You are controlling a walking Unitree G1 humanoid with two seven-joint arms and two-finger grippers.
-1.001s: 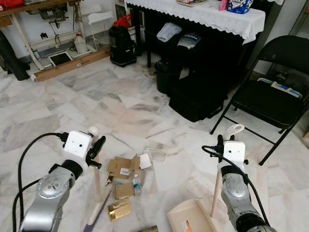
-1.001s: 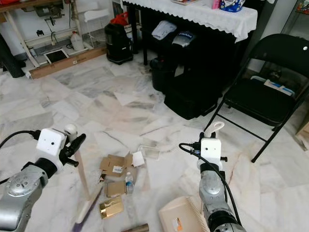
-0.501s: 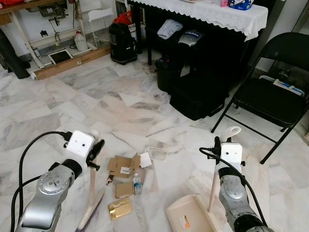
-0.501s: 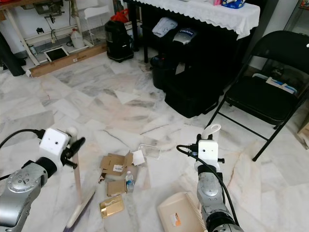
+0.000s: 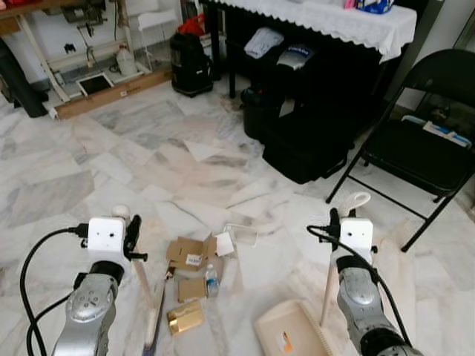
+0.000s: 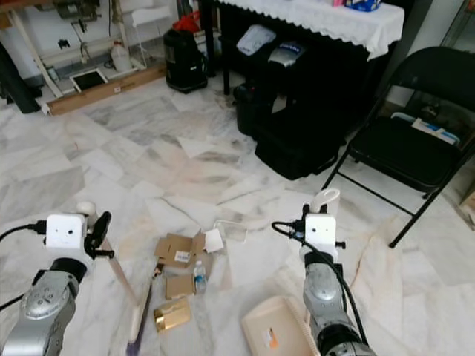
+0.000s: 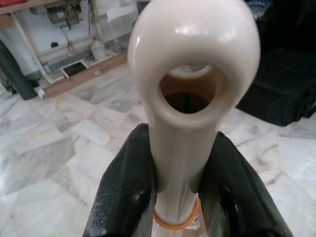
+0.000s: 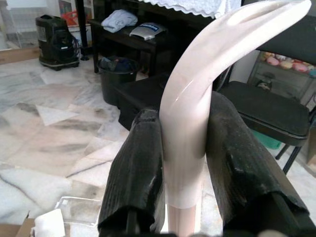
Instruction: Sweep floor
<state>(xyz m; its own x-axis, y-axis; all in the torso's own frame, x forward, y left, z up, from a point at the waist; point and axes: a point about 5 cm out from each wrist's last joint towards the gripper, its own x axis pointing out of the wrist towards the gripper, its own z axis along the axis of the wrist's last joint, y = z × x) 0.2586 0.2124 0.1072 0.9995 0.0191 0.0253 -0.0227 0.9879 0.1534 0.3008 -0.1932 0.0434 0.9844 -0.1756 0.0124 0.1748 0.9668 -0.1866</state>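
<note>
My left gripper [image 5: 128, 233] is shut on the cream handle of a broom [image 5: 142, 285], whose head rests on the marble floor beside the litter; the wrist view has both black fingers [image 7: 123, 192] clamped around the looped handle top [image 7: 192, 74]. My right gripper [image 5: 335, 222] is shut on the cream handle [image 8: 190, 133] of a dustpan [image 5: 289, 334], which sits flat on the floor at lower right. Between them lie flattened cardboard pieces [image 5: 189, 254], a small plastic bottle [image 5: 211, 281], a gold box [image 5: 184, 318], a white scrap [image 5: 223, 245] and a clear plastic tray [image 5: 240, 235].
A black folding chair [image 5: 419, 141] stands at right. Ahead, a table with a white cloth [image 5: 334, 18] has black bags and bins [image 5: 304, 141] under it. A black vacuum [image 5: 189, 63] and a wooden bench [image 5: 104, 93] are at the back left.
The left gripper has drawn back toward me and to the left, and the broom now leans with its head nearer the cardboard. The right gripper and dustpan stay put.
</note>
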